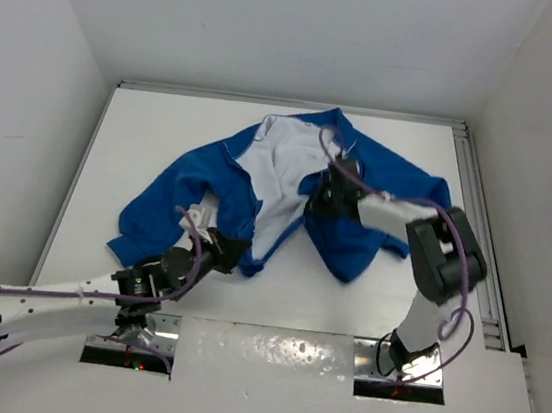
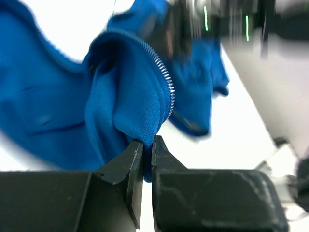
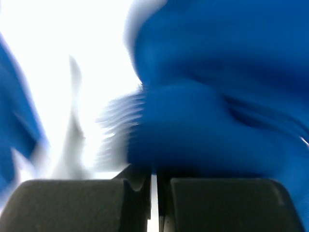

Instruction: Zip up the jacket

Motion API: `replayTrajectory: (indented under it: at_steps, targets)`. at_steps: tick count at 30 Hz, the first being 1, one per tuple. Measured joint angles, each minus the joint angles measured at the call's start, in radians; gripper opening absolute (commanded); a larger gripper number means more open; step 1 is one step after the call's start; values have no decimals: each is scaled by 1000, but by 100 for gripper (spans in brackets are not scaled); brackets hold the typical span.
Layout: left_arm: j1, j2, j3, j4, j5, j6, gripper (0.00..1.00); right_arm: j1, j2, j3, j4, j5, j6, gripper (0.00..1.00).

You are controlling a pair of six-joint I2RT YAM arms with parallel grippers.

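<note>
The bright blue jacket [image 1: 208, 183] lies spread open on the white table, its white lining [image 1: 278, 172] facing up in the middle. My left gripper [image 1: 228, 251] is at the bottom corner of the left front panel. In the left wrist view that gripper [image 2: 147, 145] is shut on a fold of blue cloth [image 2: 130, 101], and the silver zipper teeth [image 2: 164, 79] run up the edge above the jaws. My right gripper [image 1: 330, 195] sits on the right front edge. The right wrist view is blurred: the gripper [image 3: 153, 169] is shut with blue cloth [image 3: 203, 140] at its tips, beside zipper teeth [image 3: 120, 123].
White walls close in the table on the left, back and right. A metal rail [image 1: 479, 232] runs along the right side. Shiny base plates [image 1: 268, 352] lie at the near edge between the arms. One sleeve [image 1: 138, 225] trails toward the front left.
</note>
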Motion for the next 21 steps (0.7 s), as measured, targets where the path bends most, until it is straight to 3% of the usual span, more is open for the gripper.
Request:
replayTrajectory:
  at_steps: [5,7,9,11,15,17,21]
  targets:
    - [66,140,81,62,-10,59,0,-126,333,711,-161,-16,-156,0]
    - [111,147,101,90,3,72,0,-155,335,832,-209,-69,-198,0]
    - [148,141,103,114,23,77,0,-172,213,746,-215,-162,-220,0]
    - [166,125,95,118,32,80,0,-134,3,515,-200,-225,-235,0]
    - [174,61,55,94,29,80,0,103,-341,104,-193,-390,-242,0]
    - [177,33,36,79,23,79,0,193,-406,-57,-193,-482,-226,0]
    - [179,23,26,63,37,76,0,223,-380,-276,-212,-520,-197,0]
